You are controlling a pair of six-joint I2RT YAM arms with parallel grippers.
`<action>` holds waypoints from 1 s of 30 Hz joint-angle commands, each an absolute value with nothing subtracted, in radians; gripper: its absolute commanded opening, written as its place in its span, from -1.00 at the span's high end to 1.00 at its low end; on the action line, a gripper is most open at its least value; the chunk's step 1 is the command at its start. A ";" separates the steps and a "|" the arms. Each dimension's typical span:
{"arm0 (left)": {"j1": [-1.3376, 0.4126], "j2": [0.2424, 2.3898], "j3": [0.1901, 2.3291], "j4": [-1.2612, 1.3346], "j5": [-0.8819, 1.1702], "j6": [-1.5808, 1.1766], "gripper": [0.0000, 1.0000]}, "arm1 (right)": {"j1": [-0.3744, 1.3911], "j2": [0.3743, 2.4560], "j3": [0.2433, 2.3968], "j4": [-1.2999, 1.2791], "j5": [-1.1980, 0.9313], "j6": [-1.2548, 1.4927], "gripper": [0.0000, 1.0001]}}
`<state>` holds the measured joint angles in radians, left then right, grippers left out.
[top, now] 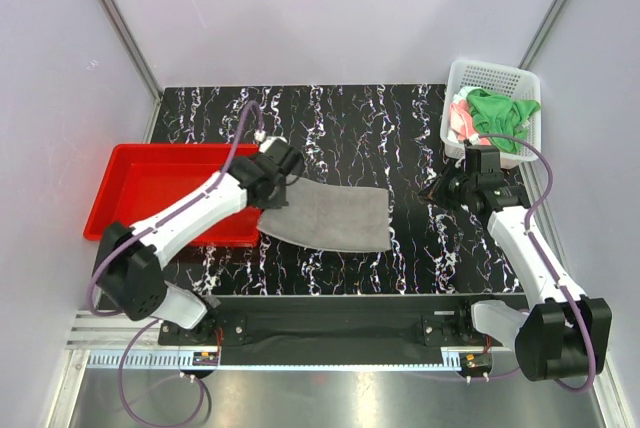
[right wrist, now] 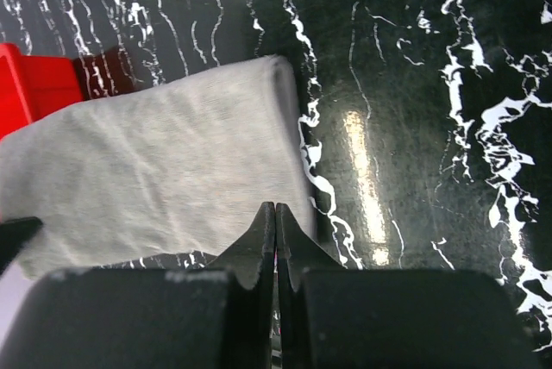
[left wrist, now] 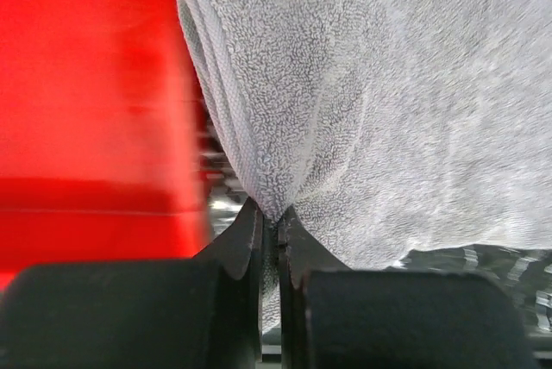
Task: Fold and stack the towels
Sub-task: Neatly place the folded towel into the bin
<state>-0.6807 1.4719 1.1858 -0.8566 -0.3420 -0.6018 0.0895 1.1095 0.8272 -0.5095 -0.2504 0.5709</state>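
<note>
Left gripper (left wrist: 269, 212) was pinched on a doubled edge of the grey towel (top: 335, 216), which lay mid-table with that end lifted just beside the red tray (top: 140, 183). Best bet was to carry that edge low and straight across so the layers stayed square. Right gripper (right wrist: 275, 214) was pressed shut on nothing near the basket (top: 497, 72) holding the green towel (top: 500, 108); the table (top: 400, 128) was open behind, with the tray wall tight by the left gripper.
</note>
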 commanded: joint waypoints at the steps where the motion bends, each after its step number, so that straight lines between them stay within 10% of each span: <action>1: -0.574 1.402 1.230 -0.976 -0.437 -0.461 1.00 | 0.086 1.101 0.877 -0.486 -0.304 0.548 0.96; 30: 0.112 1.611 1.223 -0.749 -0.696 -0.201 1.00 | 0.086 1.163 0.985 -0.463 -0.255 0.434 0.96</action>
<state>0.0883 1.5806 1.2316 -0.8692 -0.5907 -0.2306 0.0887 1.1610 0.9119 -0.4610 -0.3038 0.4847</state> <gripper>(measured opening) 0.046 0.022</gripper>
